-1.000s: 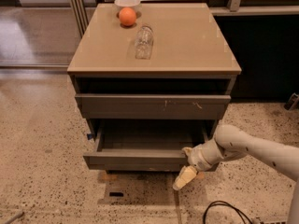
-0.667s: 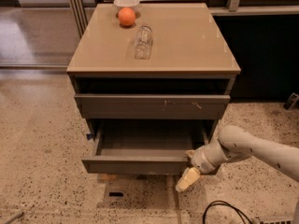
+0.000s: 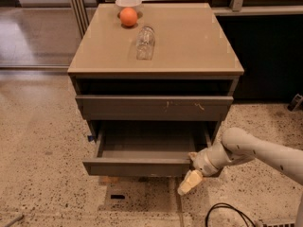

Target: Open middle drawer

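The middle drawer (image 3: 142,166) is pulled partway out of the cabinet, showing a plain grey box interior (image 3: 151,138) behind its flat unscratched front. My gripper (image 3: 190,170) is at the right end of that front. One cream finger (image 3: 188,182) hangs in front of and below the front, and the other tip (image 3: 193,155) shows just over its top edge. The gripper is open at the drawer front. My white arm (image 3: 255,152) reaches in from the right.
Above is a shut drawer front with pale scratch marks (image 3: 154,107), under an open slot. On the cabinet top (image 3: 189,41) stand an orange (image 3: 128,16), a white bowl (image 3: 128,2) and a lying clear glass (image 3: 145,41). A black cable (image 3: 222,214) lies on the speckled floor.
The middle drawer has slid a little further out toward the camera, and my gripper has moved with it at its right end.
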Controlling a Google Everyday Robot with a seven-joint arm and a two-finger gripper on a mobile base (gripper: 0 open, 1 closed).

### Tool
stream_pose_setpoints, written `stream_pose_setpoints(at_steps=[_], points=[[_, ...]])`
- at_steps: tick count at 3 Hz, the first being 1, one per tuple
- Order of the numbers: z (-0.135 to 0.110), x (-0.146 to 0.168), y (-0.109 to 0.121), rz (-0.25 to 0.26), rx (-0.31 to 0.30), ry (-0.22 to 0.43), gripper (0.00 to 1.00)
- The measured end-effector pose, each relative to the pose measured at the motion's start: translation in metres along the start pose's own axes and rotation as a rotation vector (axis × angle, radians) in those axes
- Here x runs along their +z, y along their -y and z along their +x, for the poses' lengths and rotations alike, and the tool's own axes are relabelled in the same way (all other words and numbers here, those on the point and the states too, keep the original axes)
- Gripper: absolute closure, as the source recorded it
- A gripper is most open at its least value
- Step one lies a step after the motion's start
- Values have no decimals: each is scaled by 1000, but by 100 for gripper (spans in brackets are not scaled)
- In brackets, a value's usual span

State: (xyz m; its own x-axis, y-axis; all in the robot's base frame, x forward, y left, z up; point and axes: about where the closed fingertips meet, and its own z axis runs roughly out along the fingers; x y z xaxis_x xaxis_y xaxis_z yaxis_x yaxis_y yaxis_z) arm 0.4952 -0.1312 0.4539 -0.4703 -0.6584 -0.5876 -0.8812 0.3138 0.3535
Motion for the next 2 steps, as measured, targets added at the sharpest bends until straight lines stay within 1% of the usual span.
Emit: stream_pose_setpoints(at_steps=[1, 2], points=[[-1, -1, -1, 0, 0, 0, 0], [7, -5, -12, -31, 25, -3, 0]])
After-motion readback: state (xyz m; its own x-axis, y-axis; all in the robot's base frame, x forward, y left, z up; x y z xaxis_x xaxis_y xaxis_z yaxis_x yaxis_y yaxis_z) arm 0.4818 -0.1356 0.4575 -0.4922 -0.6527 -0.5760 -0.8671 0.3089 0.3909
